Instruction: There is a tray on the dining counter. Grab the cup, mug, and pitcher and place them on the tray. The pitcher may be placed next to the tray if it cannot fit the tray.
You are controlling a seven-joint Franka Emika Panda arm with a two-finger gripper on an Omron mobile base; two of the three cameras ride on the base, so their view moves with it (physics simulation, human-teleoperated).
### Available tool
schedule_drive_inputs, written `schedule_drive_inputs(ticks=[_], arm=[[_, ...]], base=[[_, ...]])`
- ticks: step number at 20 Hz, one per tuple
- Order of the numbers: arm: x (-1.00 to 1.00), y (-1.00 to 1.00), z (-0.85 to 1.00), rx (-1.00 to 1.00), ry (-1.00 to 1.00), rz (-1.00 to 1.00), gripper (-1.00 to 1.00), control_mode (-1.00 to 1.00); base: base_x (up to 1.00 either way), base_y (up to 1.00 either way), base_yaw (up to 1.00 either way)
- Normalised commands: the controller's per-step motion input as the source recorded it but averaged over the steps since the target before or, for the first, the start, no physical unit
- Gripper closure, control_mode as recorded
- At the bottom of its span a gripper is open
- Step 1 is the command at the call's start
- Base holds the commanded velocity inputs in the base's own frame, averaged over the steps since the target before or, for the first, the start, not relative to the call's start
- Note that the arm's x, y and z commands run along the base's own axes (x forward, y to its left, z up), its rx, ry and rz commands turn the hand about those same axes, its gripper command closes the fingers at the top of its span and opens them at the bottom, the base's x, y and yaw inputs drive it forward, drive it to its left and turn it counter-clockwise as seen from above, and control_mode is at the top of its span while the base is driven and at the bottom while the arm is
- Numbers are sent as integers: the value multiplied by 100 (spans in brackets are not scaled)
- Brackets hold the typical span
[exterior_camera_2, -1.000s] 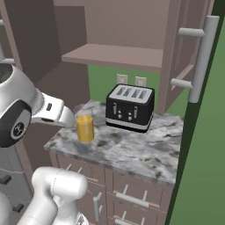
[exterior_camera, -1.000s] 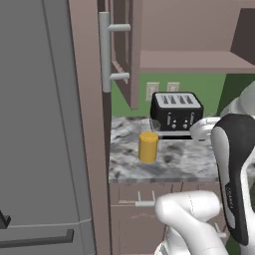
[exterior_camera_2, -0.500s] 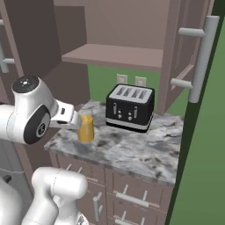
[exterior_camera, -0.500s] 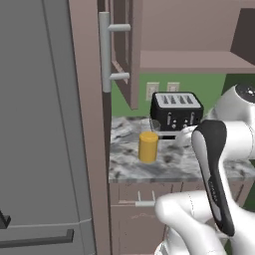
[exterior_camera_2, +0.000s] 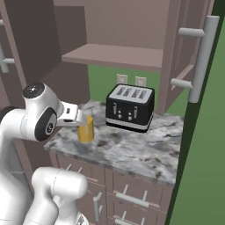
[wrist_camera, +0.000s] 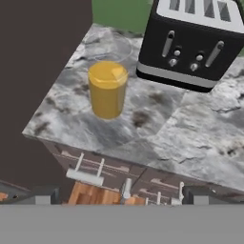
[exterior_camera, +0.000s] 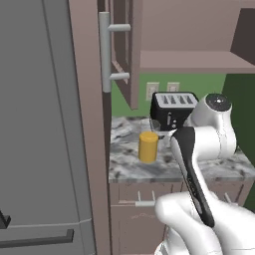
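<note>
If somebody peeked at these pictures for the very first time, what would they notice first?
Probably the bright yellow pitcher, standing upright by itself on the small marbled counter. Just beside it, not touching, sits a shiny black toaster against the green wall. The robot's big white arm is close to the pitcher too, and the open gripper holds nothing.

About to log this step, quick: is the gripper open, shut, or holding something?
Gripper: open, holding nothing; the yellow-orange cylindrical pitcher stands untouched on the small marbled counter.
</note>
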Motion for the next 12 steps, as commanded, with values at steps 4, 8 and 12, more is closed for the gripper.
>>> schedule_drive_inputs(ticks=[4, 8, 12], arm=[[63, 0, 0, 0, 6, 3, -100, -100], [58, 0, -6, 3, 12, 1, -100, -100], [55, 0, -32, 0, 14, 4, -100, -100]], base=[[0, 0, 0], [0, 0, 0], [0, 0, 0]])
